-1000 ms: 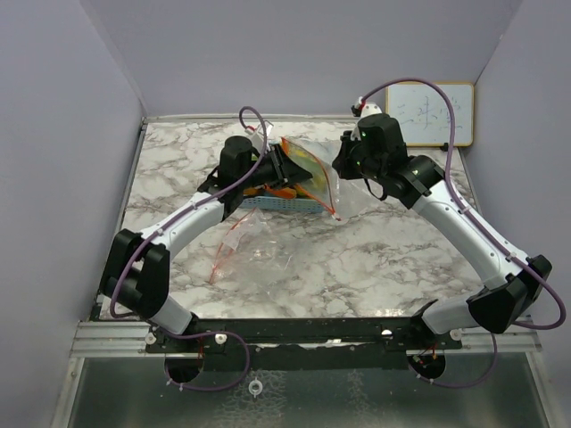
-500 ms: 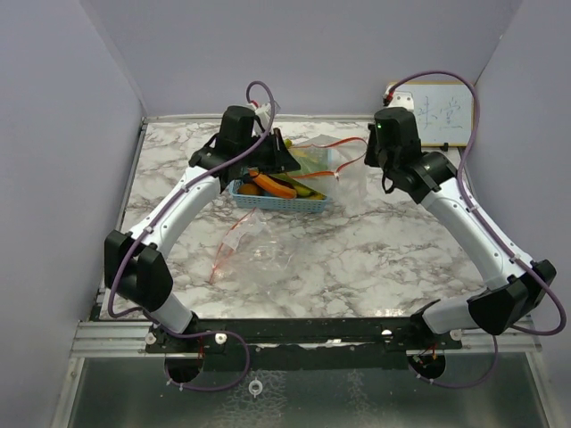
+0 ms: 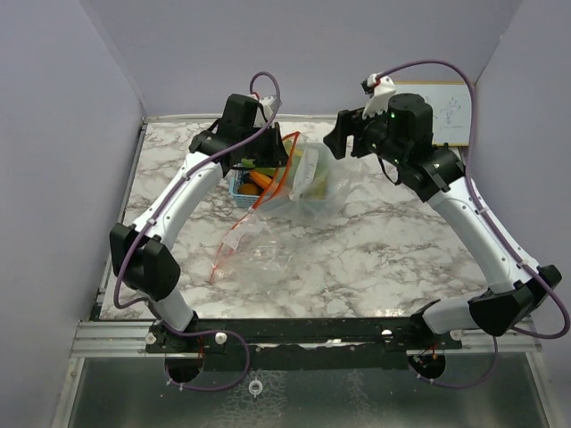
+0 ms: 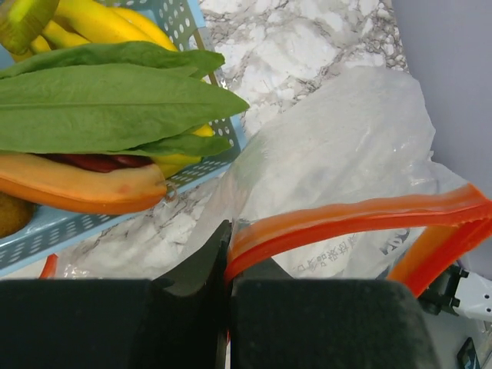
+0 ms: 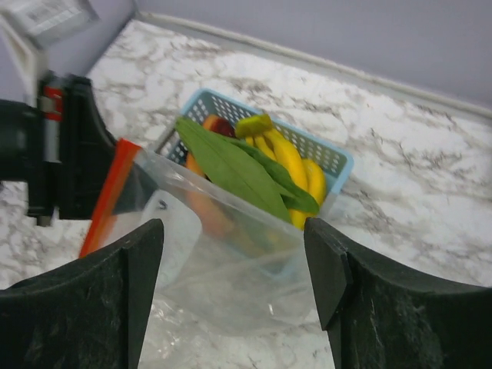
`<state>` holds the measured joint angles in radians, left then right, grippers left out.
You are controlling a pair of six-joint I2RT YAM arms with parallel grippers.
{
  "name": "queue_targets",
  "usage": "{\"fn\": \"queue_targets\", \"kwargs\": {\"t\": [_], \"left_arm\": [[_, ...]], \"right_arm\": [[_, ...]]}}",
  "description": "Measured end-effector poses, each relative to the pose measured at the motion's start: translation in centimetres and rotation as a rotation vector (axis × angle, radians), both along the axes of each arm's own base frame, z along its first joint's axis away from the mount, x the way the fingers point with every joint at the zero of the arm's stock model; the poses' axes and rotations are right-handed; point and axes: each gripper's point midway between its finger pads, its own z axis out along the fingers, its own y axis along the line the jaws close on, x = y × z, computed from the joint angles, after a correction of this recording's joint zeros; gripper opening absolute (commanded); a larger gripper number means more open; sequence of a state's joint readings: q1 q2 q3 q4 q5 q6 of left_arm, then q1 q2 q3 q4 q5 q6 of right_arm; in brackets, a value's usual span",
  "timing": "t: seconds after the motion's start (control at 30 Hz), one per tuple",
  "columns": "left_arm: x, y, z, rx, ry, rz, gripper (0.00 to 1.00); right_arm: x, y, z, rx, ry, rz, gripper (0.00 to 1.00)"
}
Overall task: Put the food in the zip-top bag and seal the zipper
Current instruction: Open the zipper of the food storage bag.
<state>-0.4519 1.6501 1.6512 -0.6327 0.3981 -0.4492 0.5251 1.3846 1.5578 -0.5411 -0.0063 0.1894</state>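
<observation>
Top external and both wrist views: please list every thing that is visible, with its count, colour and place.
marble table: one, white and grey, under everything
blue plastic mesh basket: one, blue, far middle of table
yellow bananas: one bunch, yellow, in basket
long green leafy vegetable: one, green, on top in basket
orange carrot: one, orange, in basket under leaves
small brown round fruit: one, brown, in basket
clear plastic zip-top bag with orange zipper strip: one, clear, held up beside basket
second clear plastic bag with red edge: one, clear, flat on table
white board: one, white, far right wall
left gripper: one, black, shut on the zipper strip
right gripper: one, black, open, holds nothing
</observation>
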Motion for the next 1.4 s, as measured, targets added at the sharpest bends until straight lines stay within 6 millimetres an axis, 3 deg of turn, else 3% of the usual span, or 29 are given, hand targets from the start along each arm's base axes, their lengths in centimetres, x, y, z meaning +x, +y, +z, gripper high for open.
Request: {"fn": "queue_targets", "kwargs": {"t": [0.17, 0.3, 0.47, 0.7, 0.9, 1.03, 1.3, 1.4], "left_arm": [[1.0, -0.5, 1.0, -0.008, -0.011, 0.002, 0.0], [2.3, -1.0, 2.3, -0.019, -0.027, 0.014, 0.0], [4.6, -1.0, 4.3, 0.015, -0.068, 0.101, 0.0], [6.5, -2.0, 7.6, 0.019, -0.149, 0.171, 0.0], [5.9, -3.0, 6.8, 0.038, -0.126, 0.166, 0.0], [5.7, -3.1, 6.3, 0.049, -0.111, 0.168, 0.0], [5.6, -2.6, 5.3, 0.076, -0.099, 0.186, 0.0], [5.2, -2.3, 5.3, 0.074, -0.097, 0.186, 0.0]], "right_arm": [[-0.2, 1.7, 4.8, 0.071, -0.07, 0.087, 0.71], [0.1, 3.7, 5.8, 0.086, -0.056, 0.119, 0.7], [0.2, 5.6, 3.1, 0.049, 0.051, 0.117, 0.7], [0.6, 4.8, 1.8, 0.005, 0.1, 0.037, 0.7], [1.2, 5.2, 0.7, -0.027, 0.109, -0.024, 0.7], [1.9, 5.6, -1.3, -0.069, 0.136, -0.071, 0.68], [3.2, 2.8, -3.3, -0.168, 0.138, -0.248, 0.59], [3.7, 1.6, -4.6, -0.214, 0.134, -0.312, 0.47]]}}
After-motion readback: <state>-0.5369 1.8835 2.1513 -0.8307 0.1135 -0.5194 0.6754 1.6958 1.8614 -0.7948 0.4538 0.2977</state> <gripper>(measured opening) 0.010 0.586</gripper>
